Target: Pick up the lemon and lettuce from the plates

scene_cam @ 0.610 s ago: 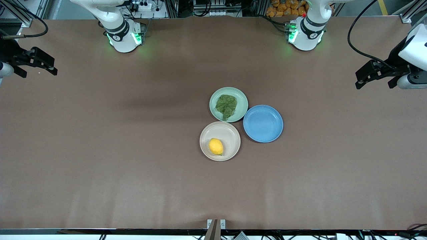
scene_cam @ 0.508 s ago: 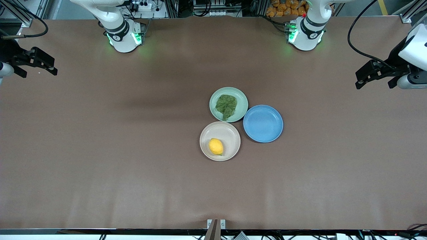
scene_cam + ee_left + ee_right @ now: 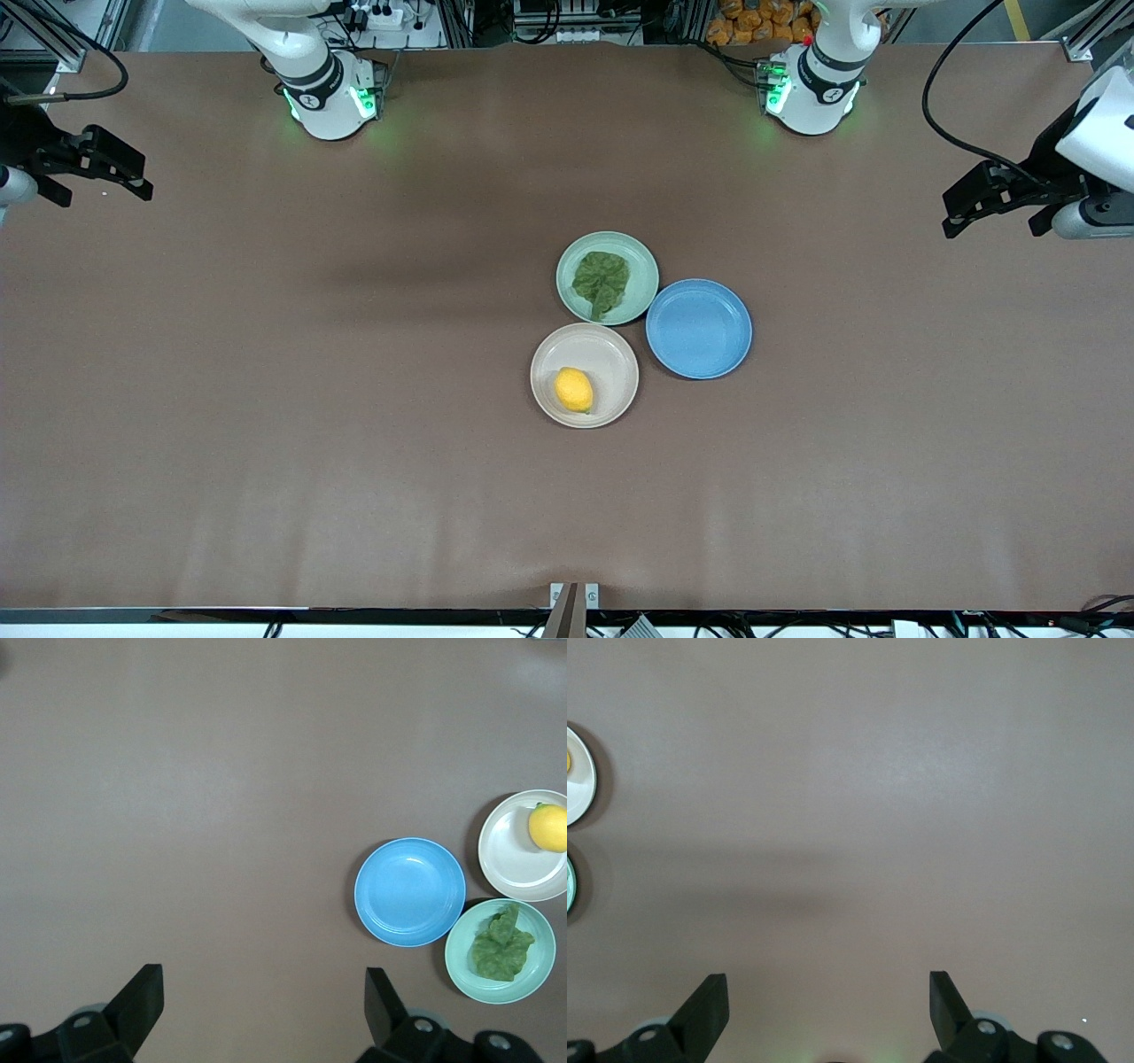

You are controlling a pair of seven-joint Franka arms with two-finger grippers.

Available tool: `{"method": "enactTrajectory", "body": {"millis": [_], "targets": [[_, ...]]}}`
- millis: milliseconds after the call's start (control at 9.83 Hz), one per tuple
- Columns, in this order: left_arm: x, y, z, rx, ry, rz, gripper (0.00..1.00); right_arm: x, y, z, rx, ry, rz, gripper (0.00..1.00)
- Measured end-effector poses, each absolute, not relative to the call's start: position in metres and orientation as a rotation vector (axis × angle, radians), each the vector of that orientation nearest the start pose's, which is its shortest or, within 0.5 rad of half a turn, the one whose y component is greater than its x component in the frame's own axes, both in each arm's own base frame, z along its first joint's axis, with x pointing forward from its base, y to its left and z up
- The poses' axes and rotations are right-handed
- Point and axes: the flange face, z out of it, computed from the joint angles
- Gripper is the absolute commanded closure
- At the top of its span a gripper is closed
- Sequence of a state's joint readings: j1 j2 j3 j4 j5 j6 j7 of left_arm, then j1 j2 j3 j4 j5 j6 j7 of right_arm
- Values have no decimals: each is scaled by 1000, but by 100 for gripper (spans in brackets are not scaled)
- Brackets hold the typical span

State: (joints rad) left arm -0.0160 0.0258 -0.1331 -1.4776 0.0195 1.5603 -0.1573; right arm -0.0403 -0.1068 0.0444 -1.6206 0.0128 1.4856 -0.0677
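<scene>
The yellow lemon (image 3: 574, 390) lies on the beige plate (image 3: 614, 348), nearest the front camera. The crinkled green lettuce (image 3: 601, 282) lies on the mint green plate (image 3: 571, 257), which touches the beige one. My left gripper (image 3: 950, 215) hangs open above the left arm's end of the table, well away from the plates. Its wrist view shows the lemon (image 3: 548, 827), the lettuce (image 3: 502, 943) and its own empty gripper (image 3: 264, 979). My right gripper (image 3: 145, 177) hangs open and empty above the right arm's end; its wrist view (image 3: 828, 979) catches only the rims of the beige and mint plates and a bit of the lemon.
An empty blue plate (image 3: 699, 329) sits against the mint and beige plates, toward the left arm's end; it also shows in the left wrist view (image 3: 409, 891). Brown table cloth (image 3: 310, 399) spreads wide around the three plates. Both arm bases stand along the table's back edge.
The left gripper has barely moved. The plates, lemon, lettuce and right arm are as before.
</scene>
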Motion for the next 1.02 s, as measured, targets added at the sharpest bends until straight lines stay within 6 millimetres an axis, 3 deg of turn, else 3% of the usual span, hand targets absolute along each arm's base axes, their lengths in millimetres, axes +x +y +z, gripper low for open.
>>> {"method": "enactTrajectory", "body": {"millis": [203,305,610,814,1017], "targets": [[566,-81,636,-3134,-13,-45,0,509,20,650,-3128,-122,80,0],[571,-81,626,-3134,-25,-19,0,506,43,649,-3133,-93,93,0],[584,-81,606,-3203,-169,34,0,484,155,649,-3119,-14,109,0],[595,-79,587,-3217,-183,71,0,465,216,649,-3054,79,125,0],[616,-91,554,-3228,-164,67,0,450,288,622,-3051,147,137,0]]}}
